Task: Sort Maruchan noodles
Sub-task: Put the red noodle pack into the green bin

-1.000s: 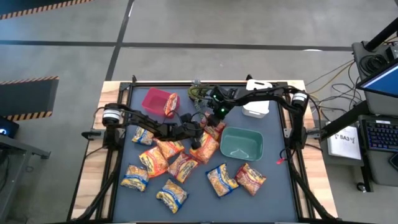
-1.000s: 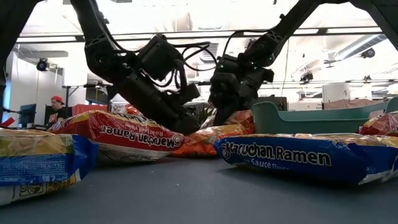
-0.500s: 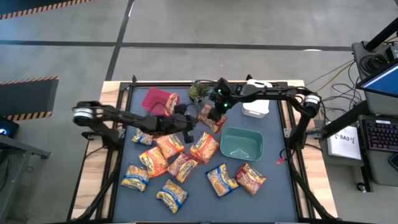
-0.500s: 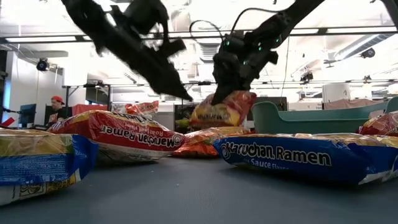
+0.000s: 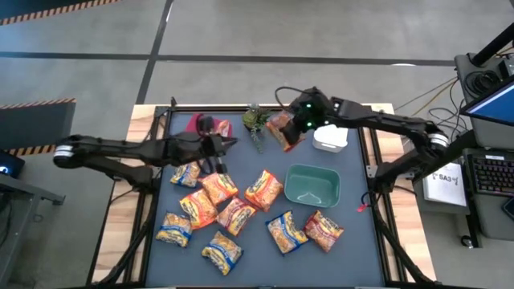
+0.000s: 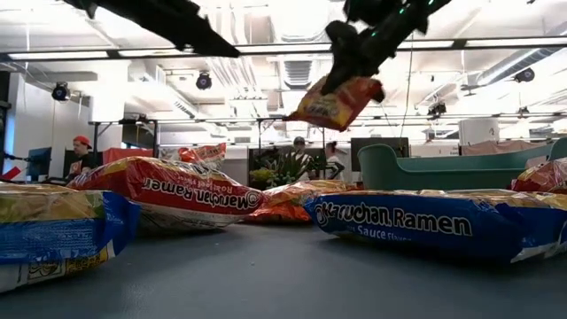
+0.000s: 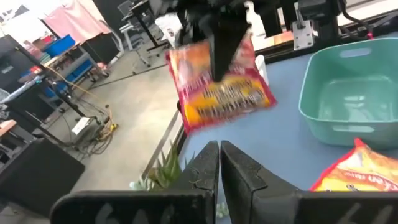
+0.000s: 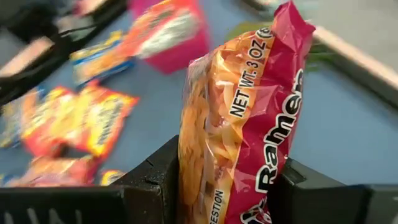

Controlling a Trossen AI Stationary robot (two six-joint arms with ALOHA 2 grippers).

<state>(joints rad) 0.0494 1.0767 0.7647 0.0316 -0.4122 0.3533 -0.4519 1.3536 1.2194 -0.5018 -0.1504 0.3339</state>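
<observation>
My right gripper is over the table's far part, between the small green plant and the white bin. It is shut on a red-and-orange ramen packet held up in the air. My left gripper is raised beside the red bin, which holds one packet, and its fingers are shut on nothing. Several more packets lie flat on the dark mat, in orange, red and yellow-with-blue kinds. My right gripper pinches the packet between its two fingers, one on each flat face. In the left wrist view a finger comes down over the middle of its upper edge. The fingers point down at a slant. The packet hangs tilted below them, clear of everything.
A teal bin stands right of the middle, with two packets near it. Other packets fill the mat's near left. Blue-ended packets lie close to the low camera. A person sits in the room beyond.
My right gripper has lifted the red-and-orange packet off the heap in the middle and carried it up and toward the far edge, clear of the table. My left gripper has risen and drawn back toward the table's left, away from the heap.
</observation>
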